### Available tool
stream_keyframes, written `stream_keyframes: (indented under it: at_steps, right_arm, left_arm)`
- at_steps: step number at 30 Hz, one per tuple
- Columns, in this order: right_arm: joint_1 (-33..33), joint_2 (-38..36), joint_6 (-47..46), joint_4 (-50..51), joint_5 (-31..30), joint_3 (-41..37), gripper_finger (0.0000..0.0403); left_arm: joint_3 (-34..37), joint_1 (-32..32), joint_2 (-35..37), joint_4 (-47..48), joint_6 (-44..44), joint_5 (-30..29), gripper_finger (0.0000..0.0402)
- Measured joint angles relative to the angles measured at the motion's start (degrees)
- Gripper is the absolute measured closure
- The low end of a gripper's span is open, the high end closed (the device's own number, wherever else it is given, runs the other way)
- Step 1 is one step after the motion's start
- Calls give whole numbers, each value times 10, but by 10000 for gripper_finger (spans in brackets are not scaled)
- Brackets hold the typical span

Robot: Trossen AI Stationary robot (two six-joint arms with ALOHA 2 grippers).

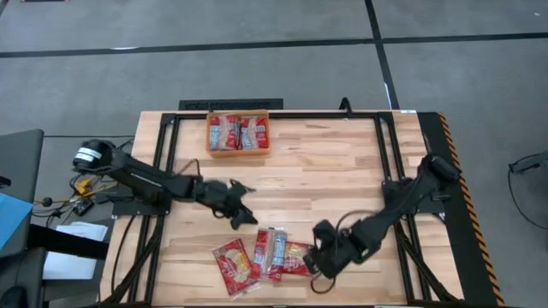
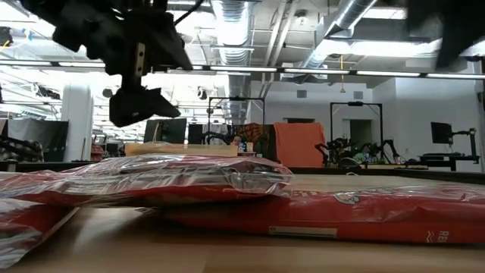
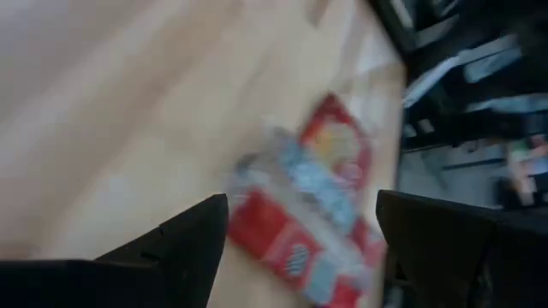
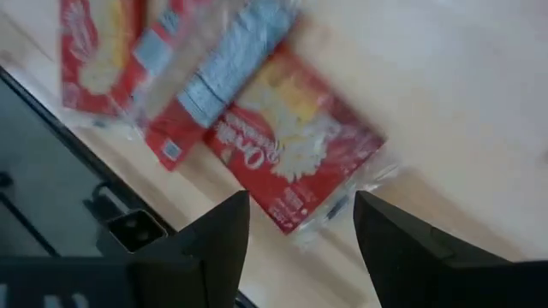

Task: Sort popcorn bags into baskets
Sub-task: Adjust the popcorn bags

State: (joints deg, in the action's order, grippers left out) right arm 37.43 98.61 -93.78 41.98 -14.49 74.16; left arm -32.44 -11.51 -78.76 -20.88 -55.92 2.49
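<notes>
Several red popcorn bags (image 1: 261,257) lie flat in an overlapping cluster near the table's near edge. They fill the foreground of the low view (image 2: 227,178). The orange basket (image 1: 238,154) stands at the far edge with more red packets inside it. My left gripper (image 1: 244,218) hovers open just beyond the cluster's far-left side. In its wrist view (image 3: 300,214) a red and silver bag (image 3: 312,197) shows between the fingers. My right gripper (image 1: 315,257) is open at the cluster's right end. In its wrist view (image 4: 300,205) it sits over a red and yellow bag (image 4: 295,150).
A black metal frame (image 1: 385,145) runs along the table's far edge and both sides. The bare wooden tabletop (image 1: 325,180) stretches between the basket and the cluster. The right table edge carries a yellow-black striped strip (image 1: 458,180). The low view shows the room beyond the table.
</notes>
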Motion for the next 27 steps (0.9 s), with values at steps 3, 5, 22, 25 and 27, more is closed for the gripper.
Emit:
stream_keyframes:
  at_steps: [3,5,22,25,27]
  right_arm:
    - [10,31,-20,-49,-27,-26,169]
    - [9,52,-18,-74,-31,-31,168]
    - [79,146,-49,-172,-22,-30,197]
    - [71,157,-48,-178,-19,-29,203]
    - [69,157,-43,-178,-22,-29,207]
  left_arm:
    - [0,-54,-42,-57,-42,-44,116]
    - [-4,-88,-68,-78,-70,-76,116]
    - [-63,-270,-143,-53,-170,-171,116]
    - [-63,-314,-140,-23,-203,-167,120]
    - [-63,-345,-140,-2,-233,-179,128]
